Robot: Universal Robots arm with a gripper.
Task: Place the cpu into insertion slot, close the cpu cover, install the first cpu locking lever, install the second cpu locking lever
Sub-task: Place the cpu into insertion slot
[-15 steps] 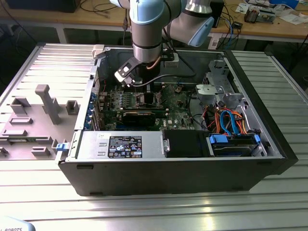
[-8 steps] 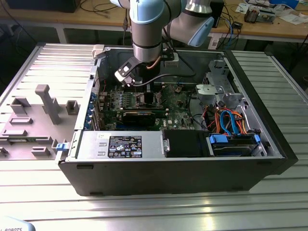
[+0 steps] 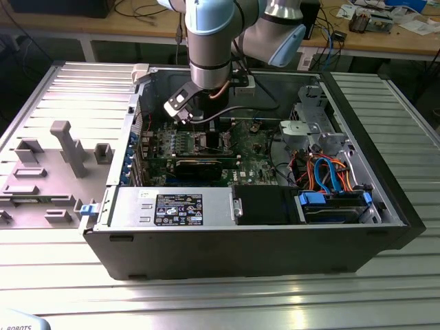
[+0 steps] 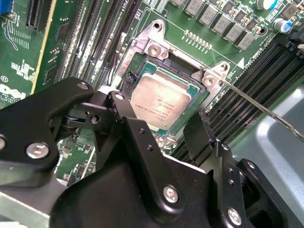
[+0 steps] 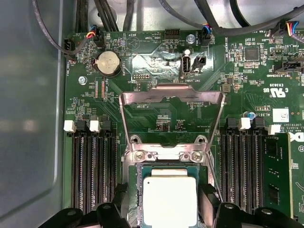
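A robot arm reaches down from the upper middle of the exterior view into an open computer case [image 3: 240,254] that lies on a ribbed metal bench [image 3: 227,302]. Its pincer [image 3: 204,130] hangs low over the green circuit board [image 3: 254,158], a little toward the exterior view's left of the case's middle. A grey moulded fixture [image 3: 48,172] rests on the bench at the exterior view's left, right beside the case.

In both wrist views the cpu [image 5: 170,202] [image 4: 161,107] lies flat in the insertion slot [image 5: 133,190], silvery top up, its edges square with the socket walls. The pincer [image 5: 164,197] [image 4: 156,111] is spread, with one black finger [image 5: 119,194] on each side of the chip, just outside the socket's edges. Whether the fingers touch the chip or the socket cannot be told.

In the first wrist view the cpu cover [image 5: 171,90] stands swung up from its hinge at the socket's edge, and the board shows through its window. In the second wrist view a thin wire locking lever [image 4: 259,108] juts out from a corner of the socket, unlatched, passing over the long black memory slots [image 4: 247,76]. More memory slots [image 5: 90,171] flank the socket in the first wrist view, and a coin cell [image 5: 108,63] sits beyond the raised cover.
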